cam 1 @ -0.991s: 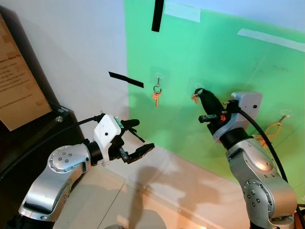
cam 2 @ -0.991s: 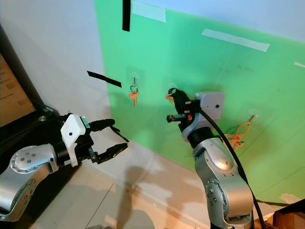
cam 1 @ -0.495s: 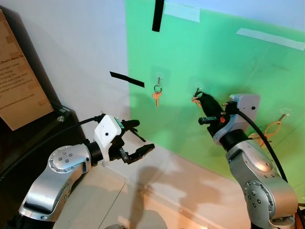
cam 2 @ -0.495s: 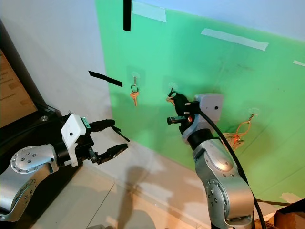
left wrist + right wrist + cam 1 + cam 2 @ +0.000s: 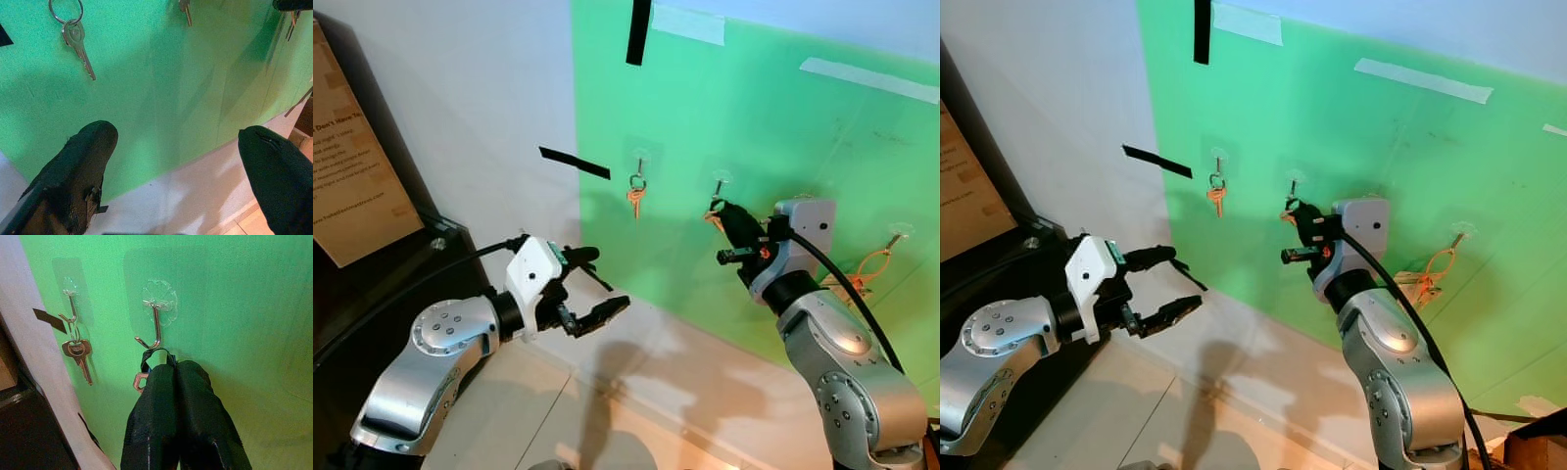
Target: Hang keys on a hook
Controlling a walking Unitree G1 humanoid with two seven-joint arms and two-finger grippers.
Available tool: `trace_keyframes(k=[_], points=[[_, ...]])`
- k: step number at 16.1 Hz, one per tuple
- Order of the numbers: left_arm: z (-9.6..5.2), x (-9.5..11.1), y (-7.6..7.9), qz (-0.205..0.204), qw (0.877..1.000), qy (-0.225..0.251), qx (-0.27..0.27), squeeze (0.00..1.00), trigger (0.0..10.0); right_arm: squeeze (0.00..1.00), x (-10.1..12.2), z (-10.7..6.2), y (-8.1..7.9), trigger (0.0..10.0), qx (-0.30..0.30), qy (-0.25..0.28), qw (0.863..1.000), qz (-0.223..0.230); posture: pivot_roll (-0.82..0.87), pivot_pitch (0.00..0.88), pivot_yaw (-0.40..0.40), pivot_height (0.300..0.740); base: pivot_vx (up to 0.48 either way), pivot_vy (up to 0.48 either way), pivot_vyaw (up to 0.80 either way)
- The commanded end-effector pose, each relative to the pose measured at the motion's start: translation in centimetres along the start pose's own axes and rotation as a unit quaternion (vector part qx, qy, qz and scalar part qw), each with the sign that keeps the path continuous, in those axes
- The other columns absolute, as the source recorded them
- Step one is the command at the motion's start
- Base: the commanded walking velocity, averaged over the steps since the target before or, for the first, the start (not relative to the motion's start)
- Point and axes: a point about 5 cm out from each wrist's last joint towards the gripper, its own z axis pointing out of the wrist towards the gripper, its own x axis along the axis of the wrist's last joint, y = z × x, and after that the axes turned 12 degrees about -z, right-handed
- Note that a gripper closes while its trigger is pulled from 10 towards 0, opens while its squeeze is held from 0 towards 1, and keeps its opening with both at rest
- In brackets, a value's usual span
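The right gripper (image 5: pixel 173 369), fingers pressed together on a key ring (image 5: pixel 155 357), holds it just below the empty middle hook (image 5: pixel 152 328); the ring seems not yet hooked; the left gripper (image 5: pixel 597 284) hovers spread wide, empty; another key (image 5: pixel 633 199) already hangs left.

We face a staged test corner: green backdrop (image 5: pixel 754 147) taped to a wall, adhesive hooks (image 5: pixel 156 320) in a row across its middle.

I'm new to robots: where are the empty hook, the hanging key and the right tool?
Hook (image 5: pixel 156 328), right wrist view, its metal shank.
Key (image 5: pixel 78 351), right wrist view, its head.
Right tool (image 5: pixel 176 377), right wrist view, between its fingertips.
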Motion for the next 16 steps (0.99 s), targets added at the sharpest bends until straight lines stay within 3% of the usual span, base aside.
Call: trace_keyframes(k=[1,8,16], points=[[0.1,0.0,0.2,0.005,1.0,-0.006,-0.006,0.0,10.0,0.0,0.0,0.0,0.0,10.0,0.005,-0.004,1.0,0.001,-0.06,0.0,-0.034,0.74,0.0,0.0,0.0],[0.1,0.1,0.2,0.006,1.0,-0.006,-0.008,0.0,10.0,0.0,0.8,-0.3,-0.8,10.0,0.055,0.024,0.998,0.011,-0.06,0.0,-0.033,0.74,0.0,0.0,0.0],[0.1,0.2,0.2,0.006,1.0,-0.004,-0.011,0.0,10.0,0.0,1.5,0.1,-0.4,10.0,0.03,0.044,0.998,0.032,-0.06,0.0,-0.033,0.74,0.0,0.0,0.0]])
